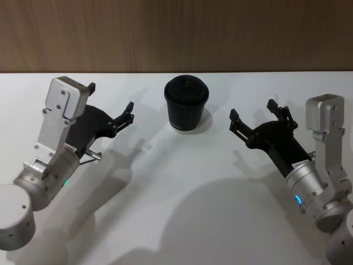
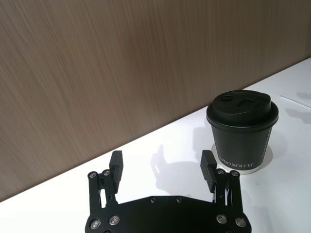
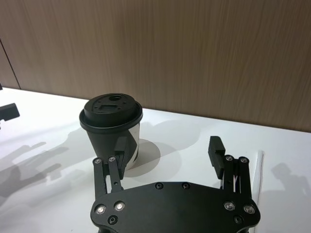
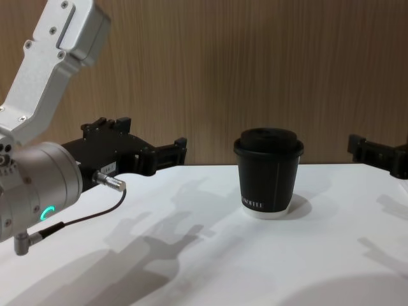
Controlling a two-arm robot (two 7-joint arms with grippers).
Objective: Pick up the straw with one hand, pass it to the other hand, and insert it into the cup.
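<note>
Straw (image 3: 260, 174) flat on the white table (image 1: 176, 215), faint, just beside the right gripper (image 1: 253, 110).
In the head view the lidded black cup (image 1: 186, 105) stands upright at upper centre. The left gripper (image 1: 110, 97) is at centre left and the right gripper at centre right, both spread wide and grasping nothing.

Wears matte black on left gripper (image 1: 110, 98) and right gripper (image 1: 252, 110), silver screws (image 3: 119, 206) dotting flat plates (image 3: 175, 204). Carries silver cylindrical wrists (image 4: 38, 182) with glowing rings (image 4: 44, 213), angular brackets (image 1: 59, 118), one thin dark cable (image 4: 76, 218).
</note>
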